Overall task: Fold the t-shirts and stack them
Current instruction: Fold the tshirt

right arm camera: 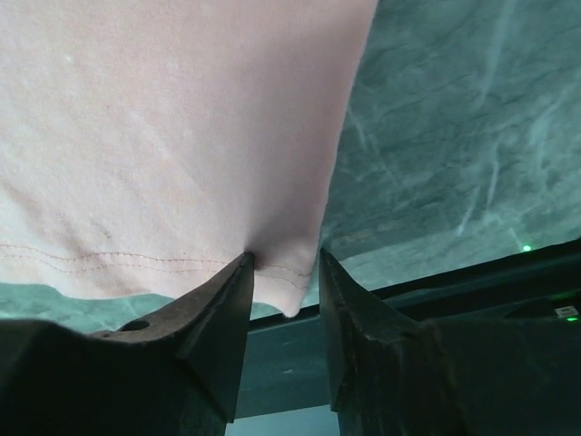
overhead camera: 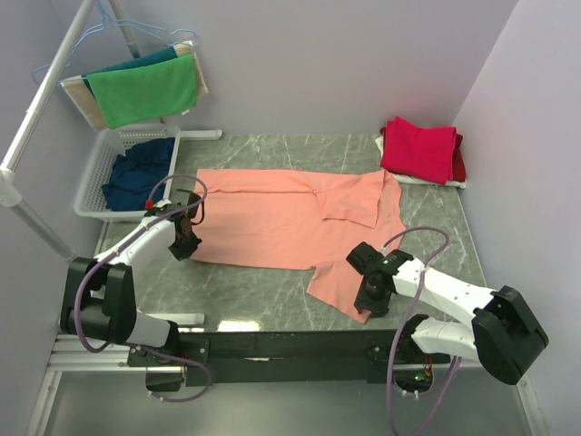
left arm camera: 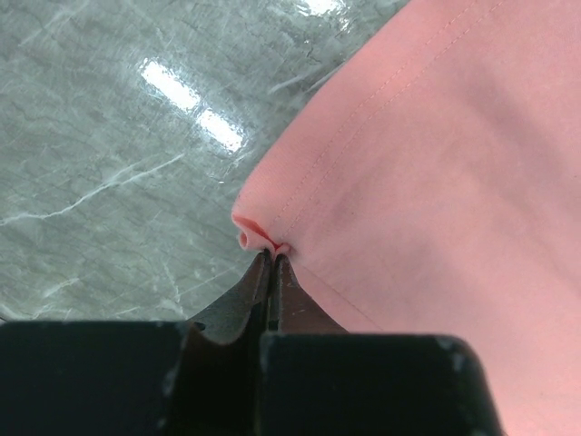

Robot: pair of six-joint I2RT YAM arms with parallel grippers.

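Top external view, starting at my 9 o'clock side: a white basket holds the dark navy tee.

Just inboard of it, my left claw sits at the near-left corner of the salmon-orange tee. The left wrist view shows that claw's fingertips pressed together on a small rolled pucker of the hem corner, so I have the cloth firmly pinched.

From this claw the shirt spreads away toward 3 o'clock, flat on the grey marble table. Its long axis runs 9 to 3 across the table, with the hem pointing to 9 and the shoulders and sleeves to 3.

My right claw is at the near sleeve, the part of the shirt closest to my bases. The body lies from it toward 10 and 11 o'clock. In the right wrist view the fingers stand apart with the stitched sleeve edge hanging between them. It touches one finger only, so I judge this claw part open and not clamped.

Each arm is nearest its own end, so a fold along the long axis turns on both ends lifting together. The right claw probably needs to close first.

At 1 o'clock from it the crimson-pink tee tops the folded stack.
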